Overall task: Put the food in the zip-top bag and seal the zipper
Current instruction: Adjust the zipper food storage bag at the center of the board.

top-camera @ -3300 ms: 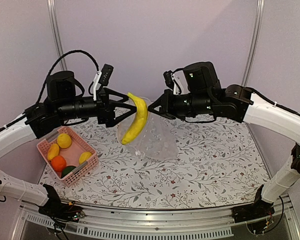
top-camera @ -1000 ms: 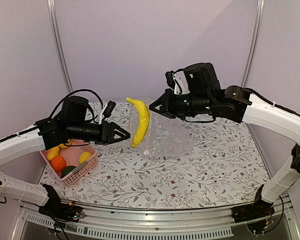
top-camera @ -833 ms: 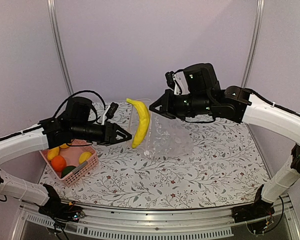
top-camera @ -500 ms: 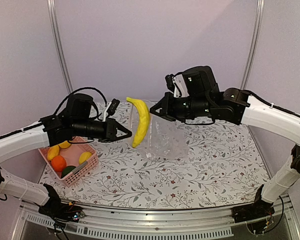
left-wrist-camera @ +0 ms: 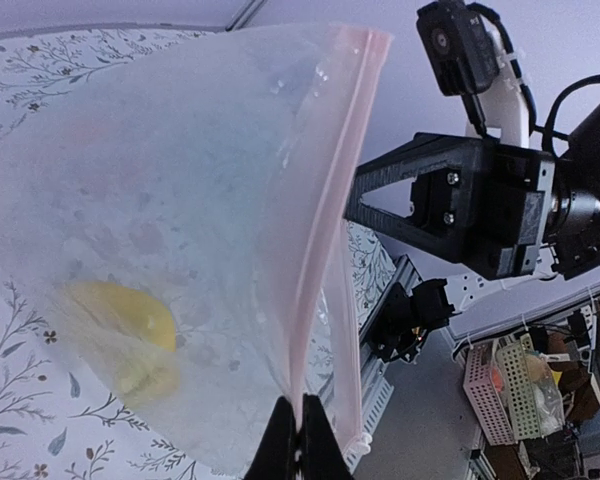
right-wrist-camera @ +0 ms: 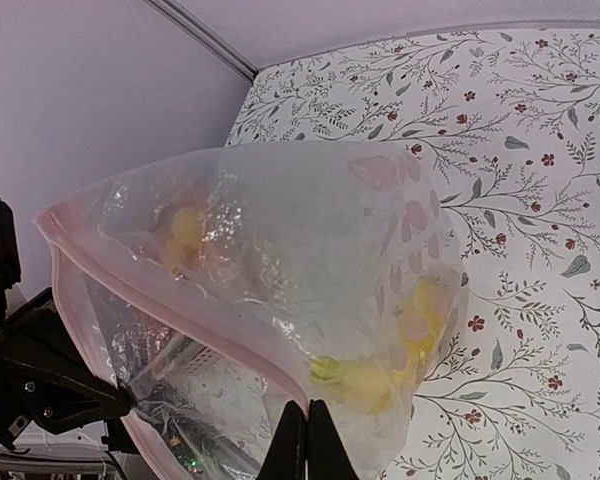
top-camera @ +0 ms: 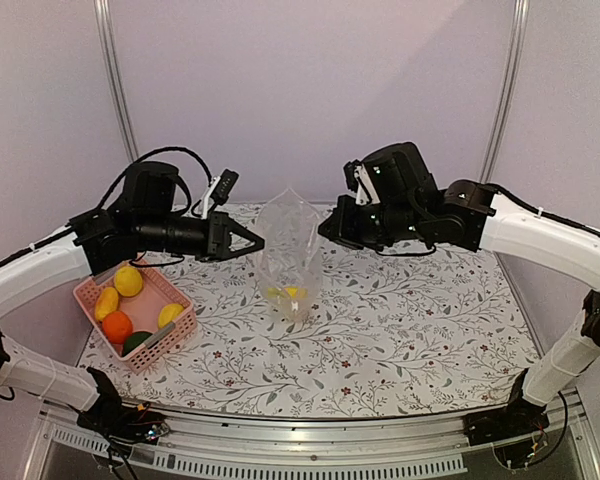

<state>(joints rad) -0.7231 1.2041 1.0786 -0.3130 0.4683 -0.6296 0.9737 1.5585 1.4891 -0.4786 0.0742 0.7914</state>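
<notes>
Left hand (top-camera: 252, 243) and right hand (top-camera: 327, 230) each pinch the mouth of the bag (top-camera: 290, 240), hanging it over the worktop (top-camera: 410, 320), 1 banana (top-camera: 288, 293) inside. Releasing either side could flop the bag and spill it.

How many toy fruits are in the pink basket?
5: back lemon, left yellow piece, orange in the middle, right yellow piece, dark green piece in front. Others may be hidden underneath.

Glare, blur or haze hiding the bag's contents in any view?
Top external: even light and sharp, but the zip-top bag is faint against the patterned tablecloth. Left wrist: the film reads milky, so the yellow fruit is soft-edged. Right wrist: crinkle highlights, fruit still readable; tablecloth crisp.
</notes>
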